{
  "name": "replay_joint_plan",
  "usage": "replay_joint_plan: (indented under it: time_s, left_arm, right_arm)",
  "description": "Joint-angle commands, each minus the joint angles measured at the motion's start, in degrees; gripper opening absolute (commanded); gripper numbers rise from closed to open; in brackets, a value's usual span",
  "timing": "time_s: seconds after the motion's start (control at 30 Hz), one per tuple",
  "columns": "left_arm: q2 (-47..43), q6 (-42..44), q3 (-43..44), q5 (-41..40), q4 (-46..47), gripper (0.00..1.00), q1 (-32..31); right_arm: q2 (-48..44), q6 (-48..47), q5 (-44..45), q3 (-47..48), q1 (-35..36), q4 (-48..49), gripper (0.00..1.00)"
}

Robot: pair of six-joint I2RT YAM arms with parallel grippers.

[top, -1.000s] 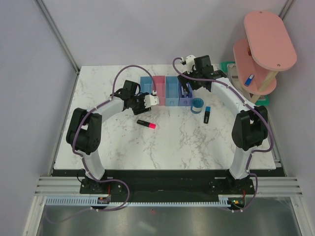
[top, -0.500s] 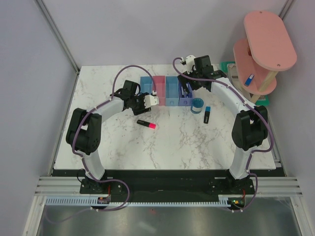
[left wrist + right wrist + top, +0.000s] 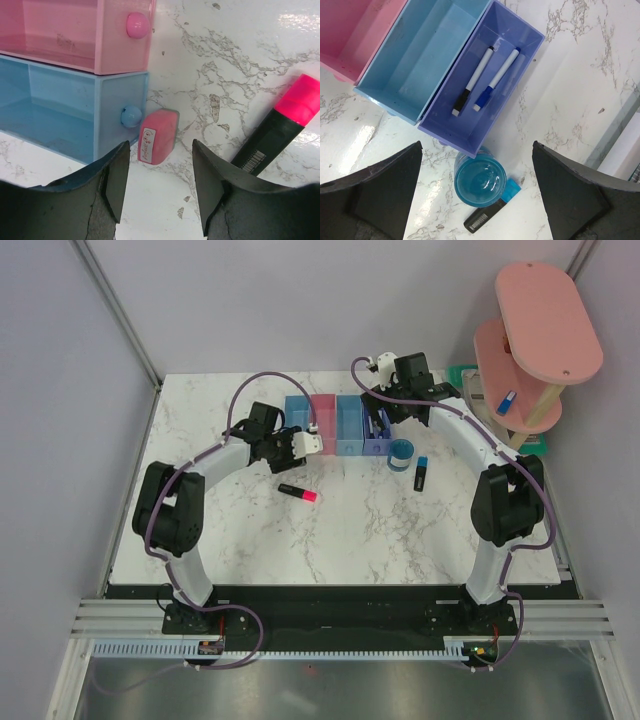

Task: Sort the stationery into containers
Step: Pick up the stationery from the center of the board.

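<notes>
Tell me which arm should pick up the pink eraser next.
Left. The open left gripper frames the pink eraser beside the blue tray; the right gripper hangs open over the violet tray and blue pot.

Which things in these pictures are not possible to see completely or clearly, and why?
Left wrist view: the print on the pink eraser is too small to read.
Left wrist view: the black end of the pink highlighter is hidden behind a finger of the left gripper.
Right wrist view: the blue pot covers part of the blue highlighter.
Top view: the blue item on the pink shelf is too small to identify.
</notes>
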Motion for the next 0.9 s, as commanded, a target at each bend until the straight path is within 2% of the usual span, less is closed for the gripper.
replay_joint_plan:
  time_s: [0.0, 0.53, 0.87]
  left_arm:
    - [-3.6, 0.8, 0.3, -1.0, 2.1, 0.60, 0.3]
    - [0.4, 4.2, -1.1, -4.4, 9.5, 0.61, 0.3]
    - [1.9, 5.5, -0.9, -4.0, 5.8, 0.68, 0.2]
  right_arm:
    - [-1.7, 0.4, -0.9, 2.6, -0.2, -0.3, 0.98]
    - [-1.3, 0.6, -1.8, 3.5, -0.1, -1.2, 0.98]
    - [-0.6, 0.7, -2.0, 4.1, -0.2, -1.1, 0.98]
